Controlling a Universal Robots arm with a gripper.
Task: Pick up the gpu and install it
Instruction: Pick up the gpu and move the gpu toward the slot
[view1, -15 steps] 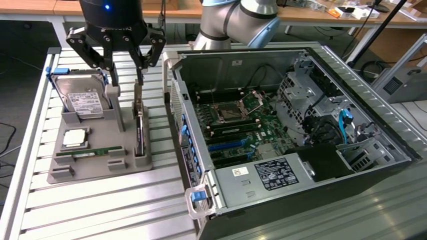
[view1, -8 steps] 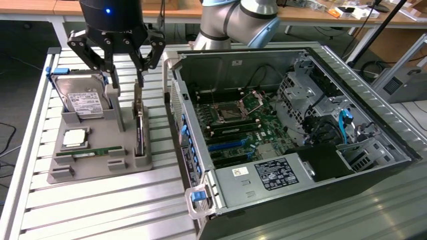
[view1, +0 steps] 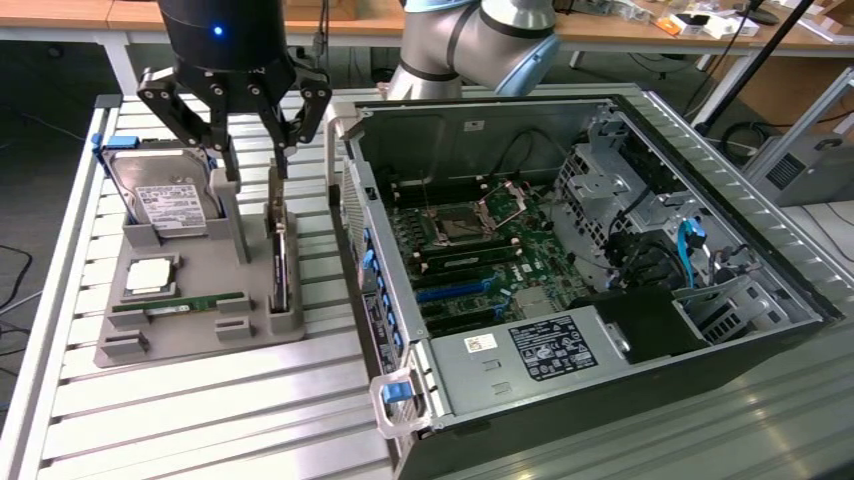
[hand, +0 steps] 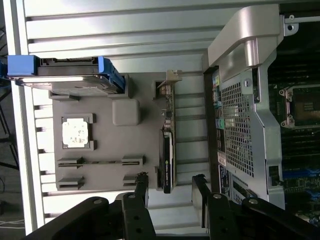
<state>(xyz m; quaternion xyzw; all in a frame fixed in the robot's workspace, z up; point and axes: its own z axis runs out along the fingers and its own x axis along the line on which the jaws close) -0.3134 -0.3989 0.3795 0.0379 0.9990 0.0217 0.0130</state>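
Gripper (view1: 254, 165) released, jaws wide, nothing held; hangs above grey parts holder (view1: 180, 335), nearest the gpu (view1: 278, 262). In wrist view the card's line runs between the two fingers (hand: 141, 184), apart from both. Gpu stands on edge in its slot at the holder's side nearest the open PC case (view1: 601, 200), silver bracket at far end in ext. view. Holder sits on slatted table (view1: 200, 400). Also on holder: hard drive (view1: 167, 195) w/ blue carrier propped up, CPU (view1: 150, 275) flat, RAM stick (view1: 180, 303) in groove.
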